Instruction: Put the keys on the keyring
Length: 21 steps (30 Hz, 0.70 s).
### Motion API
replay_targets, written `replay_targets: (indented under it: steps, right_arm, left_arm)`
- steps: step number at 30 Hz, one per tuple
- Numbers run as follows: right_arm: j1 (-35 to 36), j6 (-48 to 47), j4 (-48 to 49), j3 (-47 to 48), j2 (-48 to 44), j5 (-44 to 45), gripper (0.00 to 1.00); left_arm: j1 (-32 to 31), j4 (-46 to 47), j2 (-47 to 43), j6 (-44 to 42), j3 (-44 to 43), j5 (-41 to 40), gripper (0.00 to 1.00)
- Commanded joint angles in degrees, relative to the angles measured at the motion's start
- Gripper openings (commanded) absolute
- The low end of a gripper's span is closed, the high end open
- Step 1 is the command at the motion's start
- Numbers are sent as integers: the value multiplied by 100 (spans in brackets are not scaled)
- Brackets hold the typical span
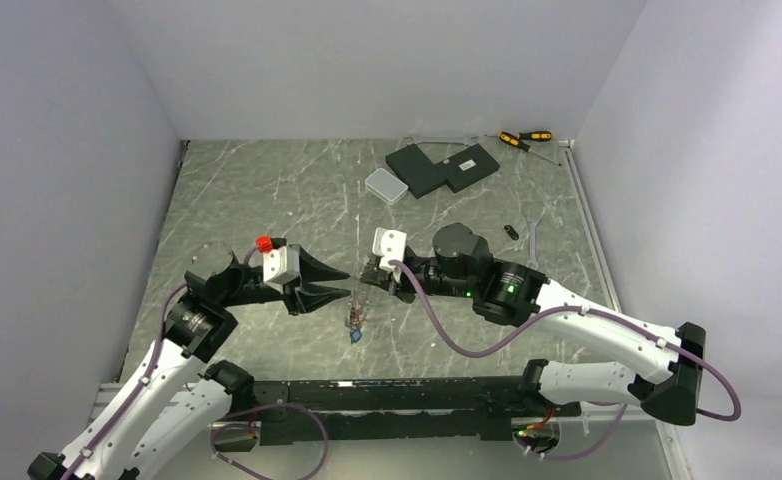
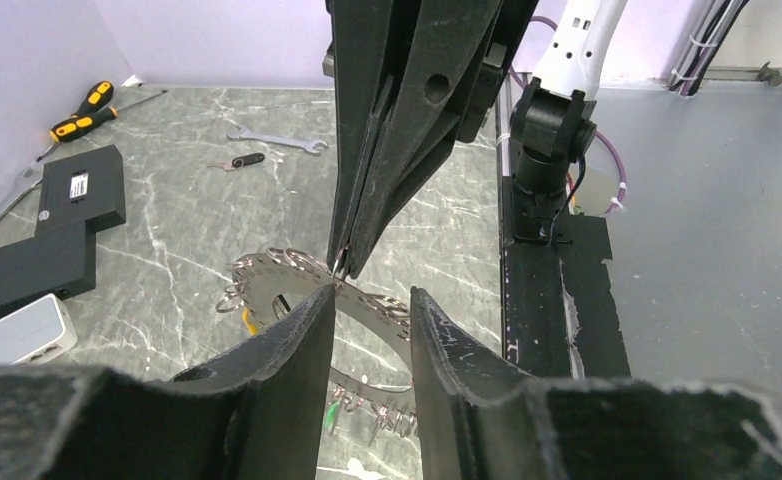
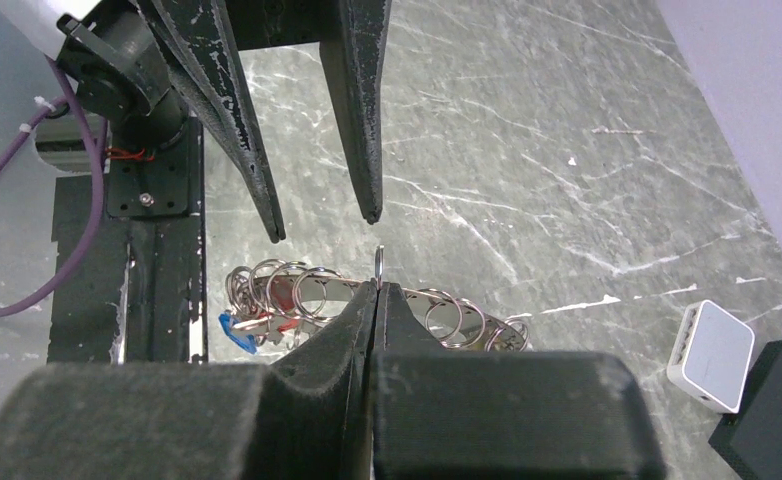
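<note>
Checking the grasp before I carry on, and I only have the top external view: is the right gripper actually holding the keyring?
Observer: Yes, as far as I can tell. The right wrist view shows the right gripper shut, with a thin metal edge at the rim of the keyring pinched at its tips.
Operator: And the left gripper?
Observer: The left gripper is open with nothing between its fingers. Its tips are close to that pinch.
Operator: Any keys on it?
Observer: Many small split rings line the rim, and a blue-tagged key hangs among them.
</note>
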<state>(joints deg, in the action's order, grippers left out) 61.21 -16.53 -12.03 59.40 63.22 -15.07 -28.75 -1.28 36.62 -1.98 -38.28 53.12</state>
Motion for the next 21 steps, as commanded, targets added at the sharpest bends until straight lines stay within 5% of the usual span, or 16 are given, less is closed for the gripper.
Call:
replay_targets:
  steps: [1, 21]
  right_arm:
    - [-15, -84, 462, 53, -283, -87, 0]
    - [-166, 223, 1335, -271, -499, -908, 0]
  left_arm:
    - [-12, -17, -12, -136, -182, 118, 38]
    - [-7, 521, -25, 163, -39, 260, 28]
